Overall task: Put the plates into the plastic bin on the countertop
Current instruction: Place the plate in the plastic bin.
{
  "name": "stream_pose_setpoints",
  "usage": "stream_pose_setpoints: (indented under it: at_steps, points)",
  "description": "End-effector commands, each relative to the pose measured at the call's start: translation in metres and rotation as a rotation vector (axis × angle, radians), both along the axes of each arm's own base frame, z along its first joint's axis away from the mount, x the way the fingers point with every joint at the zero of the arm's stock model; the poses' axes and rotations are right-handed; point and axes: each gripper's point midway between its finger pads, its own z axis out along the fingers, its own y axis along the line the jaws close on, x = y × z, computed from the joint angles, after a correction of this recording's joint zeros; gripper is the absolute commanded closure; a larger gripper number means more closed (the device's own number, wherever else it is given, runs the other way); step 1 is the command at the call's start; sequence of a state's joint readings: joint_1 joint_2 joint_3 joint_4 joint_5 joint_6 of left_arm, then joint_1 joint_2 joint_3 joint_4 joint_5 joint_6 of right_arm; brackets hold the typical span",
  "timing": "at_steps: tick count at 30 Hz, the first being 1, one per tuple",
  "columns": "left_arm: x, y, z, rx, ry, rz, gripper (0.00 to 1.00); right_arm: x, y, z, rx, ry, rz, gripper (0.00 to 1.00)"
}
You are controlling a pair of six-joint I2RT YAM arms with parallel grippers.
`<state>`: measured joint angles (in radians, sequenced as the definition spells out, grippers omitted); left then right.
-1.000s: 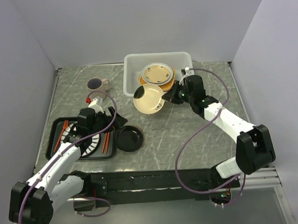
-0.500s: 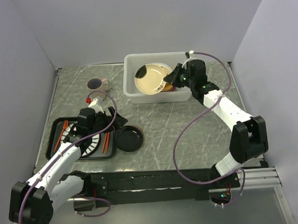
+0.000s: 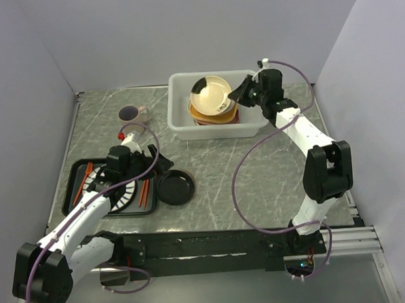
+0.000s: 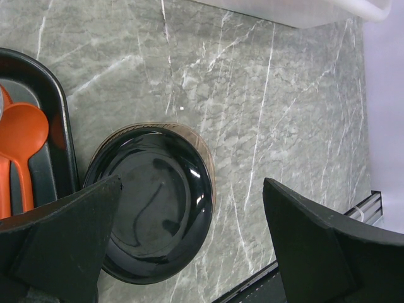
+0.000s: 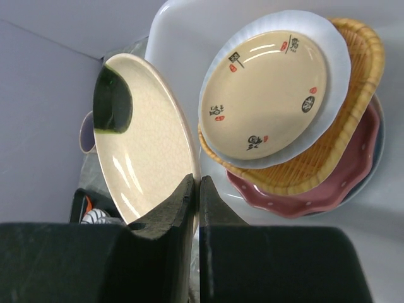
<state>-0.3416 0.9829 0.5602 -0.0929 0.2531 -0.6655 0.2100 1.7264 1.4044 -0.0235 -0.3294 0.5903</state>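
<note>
Marble countertop (image 3: 258, 182) — cream plate (image 3: 210, 95) tilted above the bin (image 3: 215, 131).

The countertop (image 3: 258, 182) bears the plastic bin (image 3: 218, 131) at its far edge, with a mug (image 3: 131, 114) toward the far-left corner. By the left edge lies a black tray (image 3: 74, 182), with a dark plate (image 3: 175, 187) just beside it.

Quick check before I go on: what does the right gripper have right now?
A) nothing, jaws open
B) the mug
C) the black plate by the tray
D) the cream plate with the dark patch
D: the right gripper is shut on the rim of the cream plate with the dark patch, held over the plastic bin; the black plate lies on the countertop.
</note>
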Motion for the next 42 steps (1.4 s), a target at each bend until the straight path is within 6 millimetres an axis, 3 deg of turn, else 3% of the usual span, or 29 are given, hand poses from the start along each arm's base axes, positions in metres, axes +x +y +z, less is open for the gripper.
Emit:
stream_pose_setpoints:
  at_steps: [1, 9, 19, 42]
  points:
    - [0.009, 0.000, 0.012, 0.001, -0.054, -0.001, 0.01, 0.019, -0.001, 0.041, 0.052, -0.097, -0.001, 1.00]
    - [0.008, -0.001, 0.012, 0.001, -0.052, -0.006, 0.01, 0.043, -0.008, 0.043, 0.050, -0.088, -0.014, 1.00]
    - [0.008, 0.000, 0.011, 0.003, -0.050, 0.000, 0.01, 0.059, -0.003, 0.017, 0.049, -0.035, -0.008, 1.00]
    - [0.009, 0.000, 0.010, 0.009, -0.043, 0.000, 0.01, 0.085, -0.014, -0.045, 0.041, 0.081, -0.036, 1.00]
